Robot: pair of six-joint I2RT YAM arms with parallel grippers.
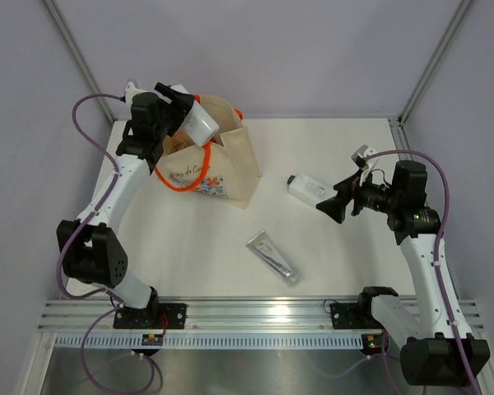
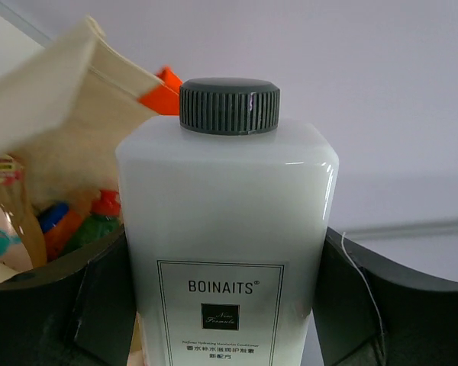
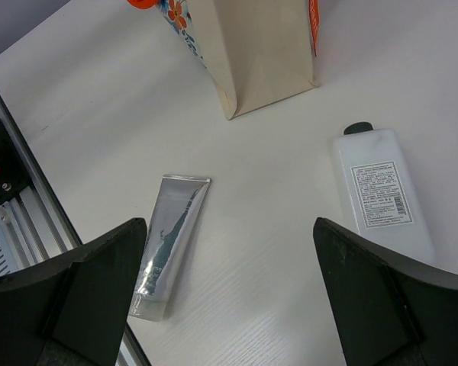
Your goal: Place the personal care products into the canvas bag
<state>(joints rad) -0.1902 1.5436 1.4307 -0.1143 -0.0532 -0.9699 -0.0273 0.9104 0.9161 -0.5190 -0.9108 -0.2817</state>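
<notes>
Our right gripper (image 1: 337, 197) is wide open and holds nothing. It hangs over the table (image 1: 189, 247). Below it the silver tube (image 3: 172, 236) lies flat on one side and the loose white bottle (image 3: 382, 191) on the other, both apart from the fingers. Farther back, our left gripper (image 1: 184, 109) squeezes the grey-capped white bottle (image 2: 229, 206) right above the canvas bag (image 1: 222, 169). Some small bottles (image 2: 69, 225) sit inside the bag.

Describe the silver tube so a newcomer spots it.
Find the canvas bag standing far left on the table. Toward the near edge, right of it, the silver tube lies flat. Unlike the boxy white bottle beyond it, it is slim and metallic.
</notes>
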